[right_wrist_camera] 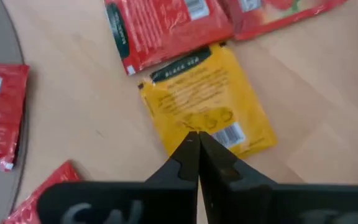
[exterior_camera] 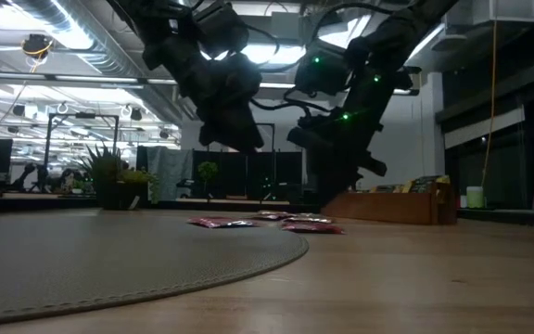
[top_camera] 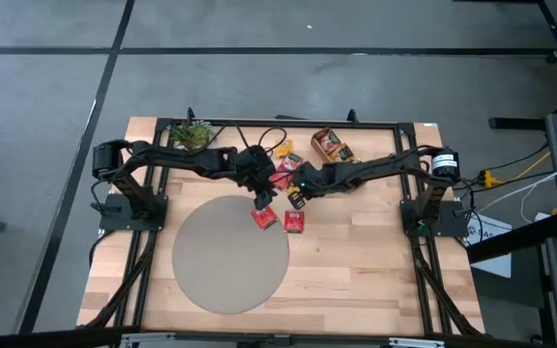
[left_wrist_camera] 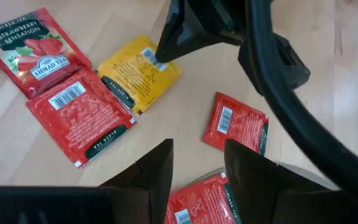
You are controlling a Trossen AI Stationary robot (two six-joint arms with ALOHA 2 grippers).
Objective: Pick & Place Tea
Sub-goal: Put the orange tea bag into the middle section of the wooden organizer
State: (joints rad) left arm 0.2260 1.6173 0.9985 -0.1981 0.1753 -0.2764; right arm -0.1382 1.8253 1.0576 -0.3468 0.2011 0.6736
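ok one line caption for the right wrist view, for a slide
Shut right end effector poised over a yellow black tea sachet lying flat on the wooden table among red sachets.

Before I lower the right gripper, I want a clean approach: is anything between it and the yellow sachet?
Nothing visible. The shut right gripper hangs just over the yellow sachet, which lies flat on bare table; red sachets sit beside it, not across it.
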